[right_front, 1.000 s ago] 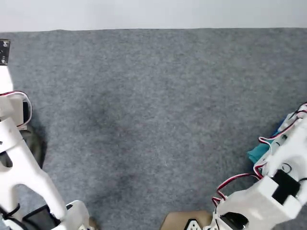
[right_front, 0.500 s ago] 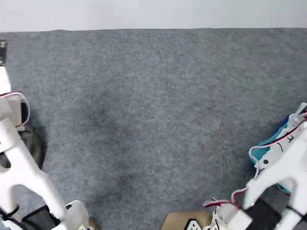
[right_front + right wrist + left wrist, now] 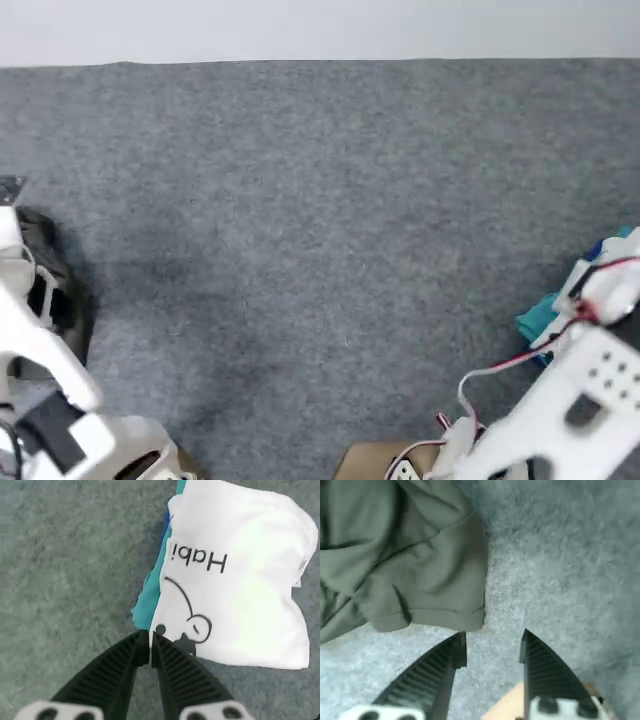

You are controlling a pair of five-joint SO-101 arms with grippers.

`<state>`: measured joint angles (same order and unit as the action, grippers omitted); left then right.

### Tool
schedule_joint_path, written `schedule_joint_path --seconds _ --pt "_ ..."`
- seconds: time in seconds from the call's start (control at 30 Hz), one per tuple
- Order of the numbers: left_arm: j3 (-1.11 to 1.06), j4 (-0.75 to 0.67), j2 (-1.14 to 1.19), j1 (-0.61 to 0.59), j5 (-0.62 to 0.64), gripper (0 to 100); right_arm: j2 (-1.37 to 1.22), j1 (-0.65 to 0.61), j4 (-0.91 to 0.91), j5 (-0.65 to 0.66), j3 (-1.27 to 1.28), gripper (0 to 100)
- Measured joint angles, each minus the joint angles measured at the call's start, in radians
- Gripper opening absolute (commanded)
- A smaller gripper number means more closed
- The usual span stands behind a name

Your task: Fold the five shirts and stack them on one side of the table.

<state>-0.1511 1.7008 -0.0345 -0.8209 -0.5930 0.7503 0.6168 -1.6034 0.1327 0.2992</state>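
Shirts: one crumpled olive shirt (image 3: 405,555), three stacked, white shirt (image 3: 235,580) topmost; left jaws spread, right jaws pressed together.

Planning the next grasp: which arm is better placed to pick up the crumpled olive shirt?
Left, probably. The left gripper is open and sits just off the hem of the olive shirt. The right gripper is shut at the edge of the folded white shirt, far across from it.

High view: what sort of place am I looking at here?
Probably a robotics test bench: a grey felt-covered table, a white left arm and right arm, plus a folded white shirt and a crumpled olive shirt.
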Motion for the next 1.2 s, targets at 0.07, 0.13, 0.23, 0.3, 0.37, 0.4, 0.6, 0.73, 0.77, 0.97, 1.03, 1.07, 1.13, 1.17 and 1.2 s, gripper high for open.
schedule_joint_path --seconds 0.07,0.13,0.23,0.3,0.37,0.4,0.6,0.73,0.77,0.97,1.03,1.07,1.13,1.17,1.2 --pt "0.000 -0.020 0.068 -0.014 -0.044 18 0.068 0.000 -0.012 0.032 0.028 1.0" --pt "0.000 -0.034 0.135 -0.021 -0.087 18 0.137 0.000 -0.025 0.066 0.054 1.0" --pt "0.000 -0.040 0.210 -0.037 -0.137 19 0.230 0.000 -0.031 0.124 0.084 1.0" --pt "0.000 -0.061 0.247 -0.052 -0.163 19 0.288 0.000 -0.031 0.160 0.100 1.3" --pt "0.000 -0.092 0.281 -0.064 -0.192 19 0.333 0.000 -0.031 0.180 0.109 1.4" --pt "0.000 -0.104 0.299 -0.069 -0.206 19 0.348 0.000 -0.031 0.184 0.112 1.4" --pt "0.000 -0.192 0.413 -0.078 -0.239 18 0.387 0.000 -0.100 0.187 0.117 1.4" --pt "0.002 -0.239 0.476 -0.078 -0.239 15 0.391 0.000 -0.132 0.187 0.117 1.3" --pt "0.003 -0.247 0.482 -0.078 -0.239 12 0.391 0.000 -0.133 0.187 0.117 1.2" --pt "0.037 -0.222 0.499 -0.049 -0.239 0 0.391 0.000 -0.138 0.187 0.117 1.1" --pt "0.068 -0.175 0.503 -0.023 -0.239 0 0.391 0.000 -0.138 0.187 0.117 1.1" --pt "0.086 -0.146 0.505 -0.008 -0.239 0 0.391 0.000 -0.138 0.187 0.117 1.1" --pt "0.137 -0.064 0.505 0.034 -0.239 0 0.391 0.000 -0.138 0.187 0.117 1.1" --pt "0.166 -0.028 0.505 0.052 -0.239 0 0.391 0.000 -0.138 0.187 0.117 1.1" --pt "0.195 -0.005 0.505 0.066 -0.239 0 0.391 0.000 -0.138 0.187 0.117 1.1"
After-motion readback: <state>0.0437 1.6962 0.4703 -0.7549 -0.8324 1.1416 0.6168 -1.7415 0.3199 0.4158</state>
